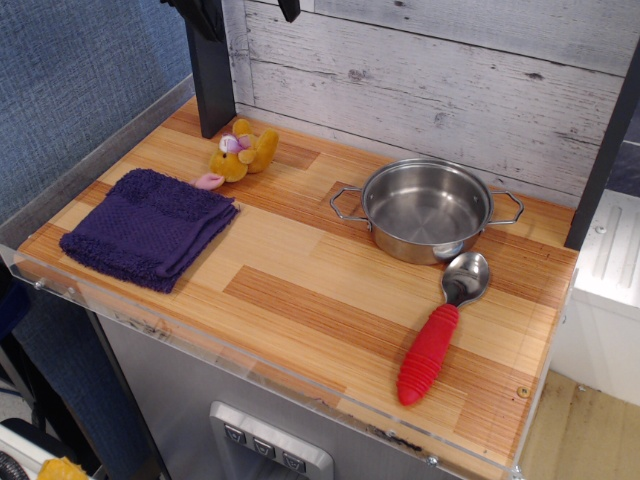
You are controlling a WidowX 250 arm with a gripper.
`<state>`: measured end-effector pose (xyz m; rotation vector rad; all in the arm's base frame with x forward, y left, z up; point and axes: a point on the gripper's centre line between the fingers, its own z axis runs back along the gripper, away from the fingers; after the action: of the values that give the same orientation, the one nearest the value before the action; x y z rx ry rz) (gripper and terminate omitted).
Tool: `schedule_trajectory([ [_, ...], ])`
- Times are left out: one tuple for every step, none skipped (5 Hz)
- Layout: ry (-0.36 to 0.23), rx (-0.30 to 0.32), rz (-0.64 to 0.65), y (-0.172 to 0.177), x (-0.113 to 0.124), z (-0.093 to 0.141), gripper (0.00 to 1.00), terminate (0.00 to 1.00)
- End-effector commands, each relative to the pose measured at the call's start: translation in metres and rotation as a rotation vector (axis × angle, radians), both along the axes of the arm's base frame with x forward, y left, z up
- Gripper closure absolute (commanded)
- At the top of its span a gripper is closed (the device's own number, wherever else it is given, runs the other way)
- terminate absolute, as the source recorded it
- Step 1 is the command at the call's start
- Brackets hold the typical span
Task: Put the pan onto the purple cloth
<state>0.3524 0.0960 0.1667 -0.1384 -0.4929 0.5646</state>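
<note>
The pan [427, 209], a shiny steel pot with two wire loop handles, stands upright and empty at the back right of the wooden counter [300, 290]. The purple cloth [150, 226] lies folded at the left end of the counter, well apart from the pan. Only two dark tips of my gripper [245, 8] show at the top edge, high above the back of the counter. They are spread apart with nothing between them. The gripper is far from both the pan and the cloth.
A red-handled metal spoon [440, 330] lies just in front of the pan, its bowl almost touching it. A small yellow plush toy [238, 155] lies behind the cloth. A black post [212, 80] stands at the back left, with a wooden wall behind it.
</note>
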Motion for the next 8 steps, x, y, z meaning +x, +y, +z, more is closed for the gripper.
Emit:
schedule_trajectory([
  [0.0,0.0,0.0,0.0,0.0,0.0,0.0,0.0],
  [0.034,-0.039,0.127,-0.023,-0.007,-0.014,0.0,0.0],
  [0.051,-0.094,0.286,-0.045,-0.016,-0.026,0.0,0.0],
  [0.05,-0.142,0.381,-0.074,-0.018,-0.037,0.0,0.0],
  [0.092,-0.218,0.455,-0.098,-0.025,-0.055,0.0,0.0],
  [0.124,-0.226,0.51,-0.113,-0.029,-0.076,0.0,0.0],
  [0.154,-0.225,0.536,-0.126,-0.024,-0.095,0.0,0.0],
  [0.181,-0.237,0.562,-0.136,-0.015,-0.116,0.0,0.0],
])
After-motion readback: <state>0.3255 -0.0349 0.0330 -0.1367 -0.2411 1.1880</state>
